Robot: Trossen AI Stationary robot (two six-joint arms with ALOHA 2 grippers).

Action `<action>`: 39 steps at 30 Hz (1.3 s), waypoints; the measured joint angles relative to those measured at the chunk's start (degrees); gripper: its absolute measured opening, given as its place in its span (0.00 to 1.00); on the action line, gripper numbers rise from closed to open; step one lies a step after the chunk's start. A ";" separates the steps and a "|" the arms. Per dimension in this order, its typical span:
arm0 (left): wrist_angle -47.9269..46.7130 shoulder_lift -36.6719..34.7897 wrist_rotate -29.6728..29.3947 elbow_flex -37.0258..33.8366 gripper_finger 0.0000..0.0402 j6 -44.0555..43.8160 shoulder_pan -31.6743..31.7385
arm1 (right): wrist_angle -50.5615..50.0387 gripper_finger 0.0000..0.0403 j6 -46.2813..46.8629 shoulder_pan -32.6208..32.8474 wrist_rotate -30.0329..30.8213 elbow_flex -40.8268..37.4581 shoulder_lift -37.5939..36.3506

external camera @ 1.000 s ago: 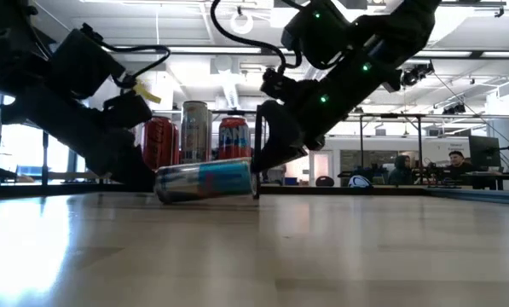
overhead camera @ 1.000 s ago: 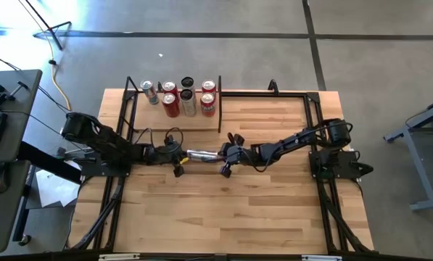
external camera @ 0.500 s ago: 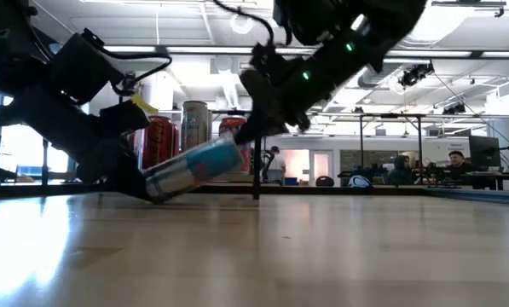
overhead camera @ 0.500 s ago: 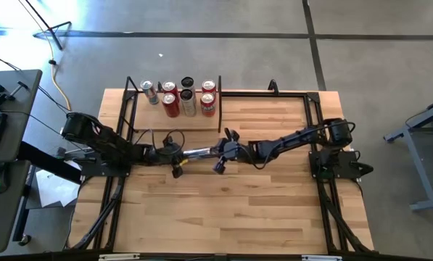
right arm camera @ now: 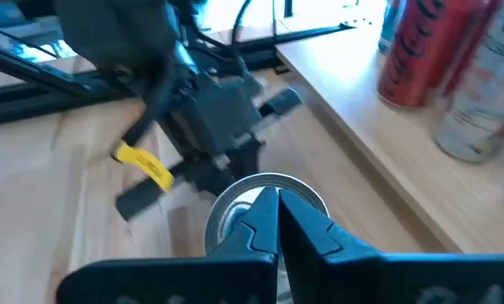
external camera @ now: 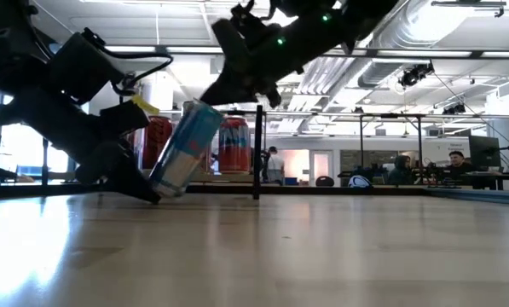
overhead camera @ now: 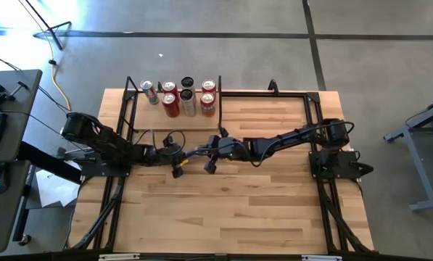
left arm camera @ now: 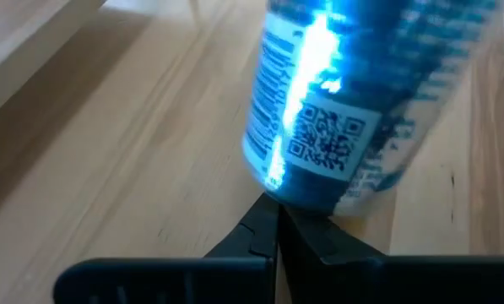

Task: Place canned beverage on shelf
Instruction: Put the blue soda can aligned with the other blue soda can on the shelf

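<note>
The can (external camera: 184,149) is leant between both hands, each pressed together; the left hand (left arm camera: 277,221) should brace its base while the top is pushed toward the left hand at 9 o'clock by the right hand (right arm camera: 278,203).

The high camera looks straight down, taking in the whole tabletop (overhead camera: 223,203) and surrounding floor. The low camera sits at tabletop height, facing level toward the room behind. Each wrist camera looks along its own closed fingers, very close to the blue can (external camera: 184,148), which all four views share.
</note>
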 joint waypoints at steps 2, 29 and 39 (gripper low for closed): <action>-0.53 0.02 -0.08 0.44 0.00 0.12 0.02 | 0.05 0.00 0.00 -0.05 -0.78 1.30 1.40; -19.36 -20.50 -7.15 0.93 0.00 0.37 -1.41 | 0.05 0.00 -3.83 -2.81 -4.30 8.20 6.71; -24.29 -30.80 -7.12 0.89 0.00 -1.19 -6.71 | -0.21 0.00 -9.35 -1.14 -4.30 8.03 1.58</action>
